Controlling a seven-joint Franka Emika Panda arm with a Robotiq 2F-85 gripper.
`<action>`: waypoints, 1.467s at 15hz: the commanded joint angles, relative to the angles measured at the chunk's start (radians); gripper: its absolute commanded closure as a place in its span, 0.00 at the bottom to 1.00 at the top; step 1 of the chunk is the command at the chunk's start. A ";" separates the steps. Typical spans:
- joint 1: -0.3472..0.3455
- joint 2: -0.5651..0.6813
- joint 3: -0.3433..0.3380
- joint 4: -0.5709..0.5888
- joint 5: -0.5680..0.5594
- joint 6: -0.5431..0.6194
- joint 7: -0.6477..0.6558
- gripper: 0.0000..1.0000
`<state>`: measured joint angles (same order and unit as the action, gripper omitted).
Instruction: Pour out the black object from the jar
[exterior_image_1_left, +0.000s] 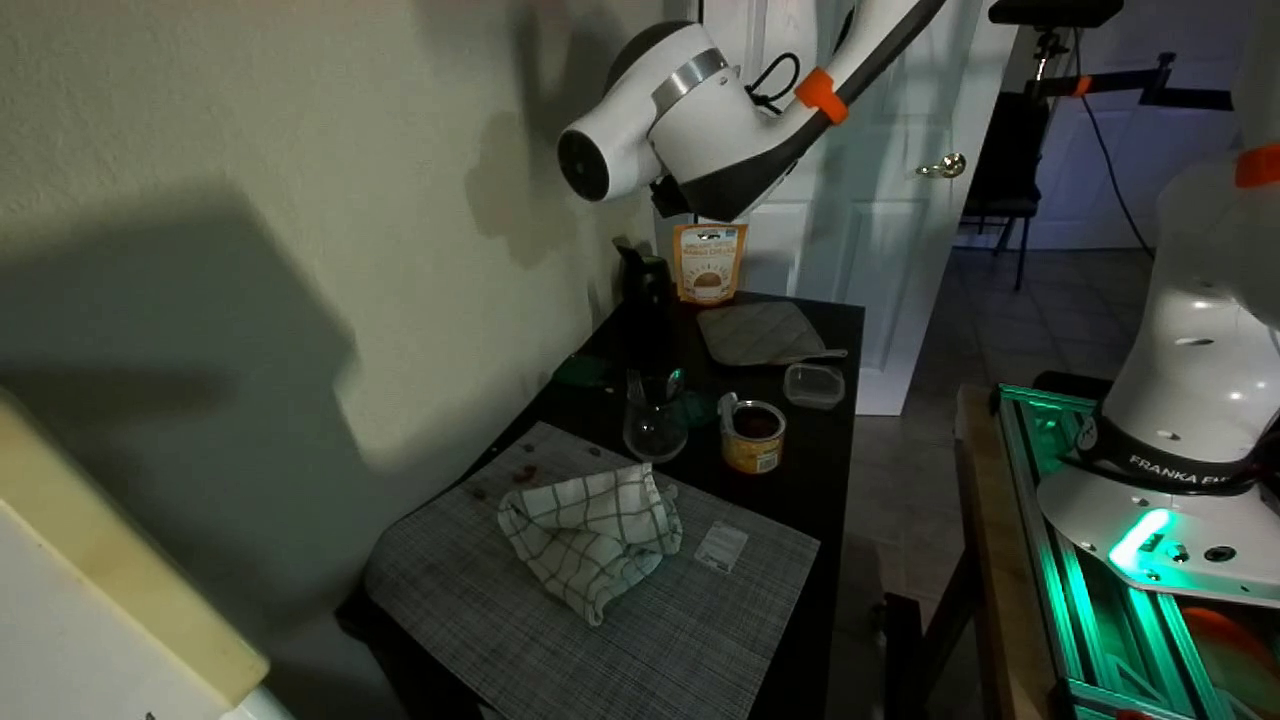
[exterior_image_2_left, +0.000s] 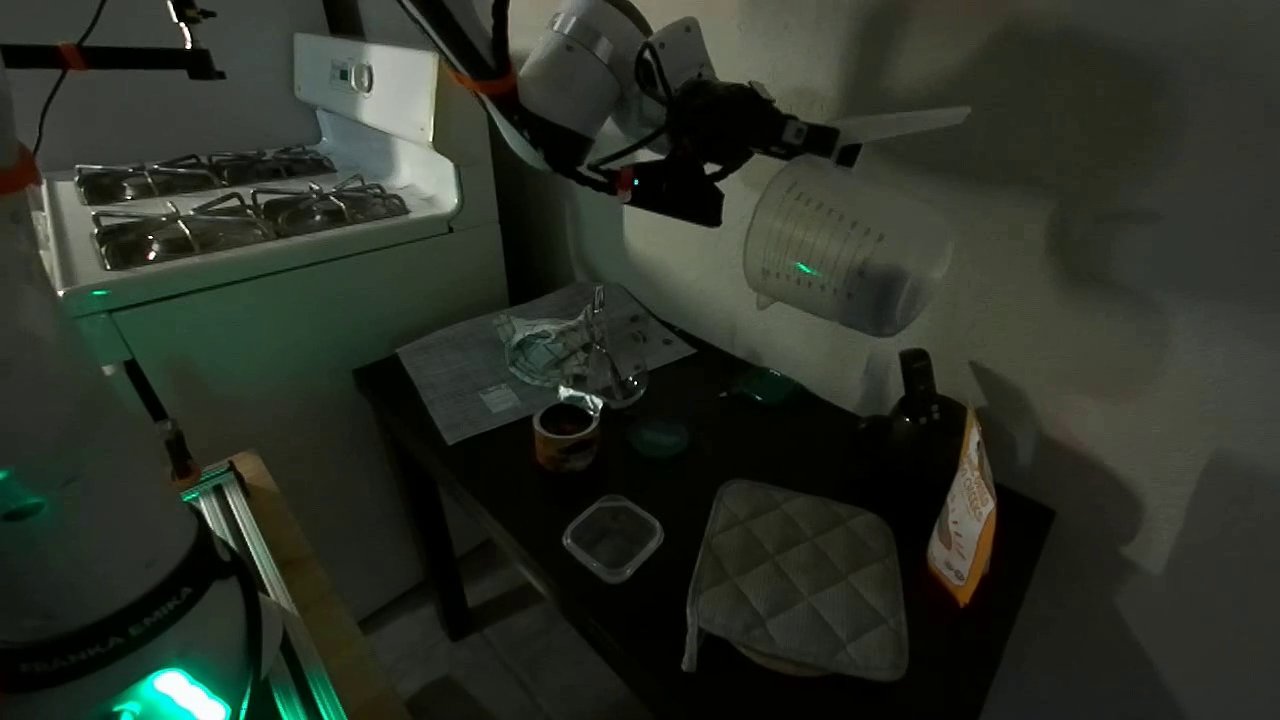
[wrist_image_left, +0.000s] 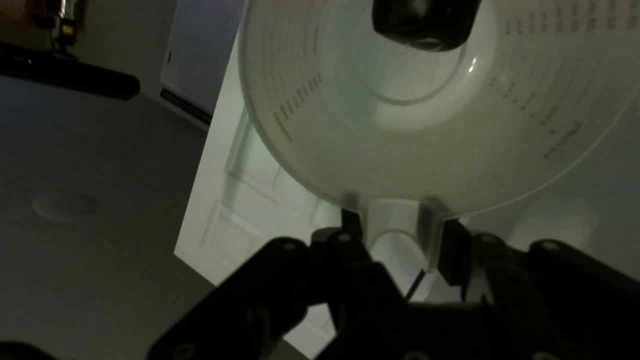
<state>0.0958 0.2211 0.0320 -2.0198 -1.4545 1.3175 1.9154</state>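
Observation:
The jar (exterior_image_2_left: 840, 250) is a greyish translucent jug with measuring marks, held high above the table in an exterior view. It lies almost on its side, its open rim towards the arm and slightly higher than its base. The wrist view looks into the jar (wrist_image_left: 400, 165) through its mouth. A black object (wrist_image_left: 425, 25) shows inside, near the base; in an exterior view it is a dark blur through the wall. My gripper (wrist_image_left: 400, 240) is shut on the jar's handle, with a finger on each side. An exterior view hides gripper and jar behind the arm.
On the dark table are an opened tin (exterior_image_2_left: 567, 440), a clear glass (exterior_image_2_left: 622, 385), a square plastic container (exterior_image_2_left: 612, 540), a quilted pot holder (exterior_image_2_left: 800, 580), an orange bag (exterior_image_2_left: 965, 510) and a black pitcher (exterior_image_1_left: 645, 285). A checked cloth (exterior_image_1_left: 590, 540) lies on a placemat (exterior_image_1_left: 680, 640). A wall stands behind.

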 joint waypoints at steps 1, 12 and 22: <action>0.033 0.052 0.029 0.004 -0.146 -0.096 -0.058 0.89; 0.008 0.043 0.066 -0.015 -0.283 -0.140 -0.127 0.89; -0.095 -0.143 0.016 -0.044 0.171 0.036 -0.082 0.89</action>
<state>0.0318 0.1460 0.0697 -2.0232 -1.3985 1.2790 1.8247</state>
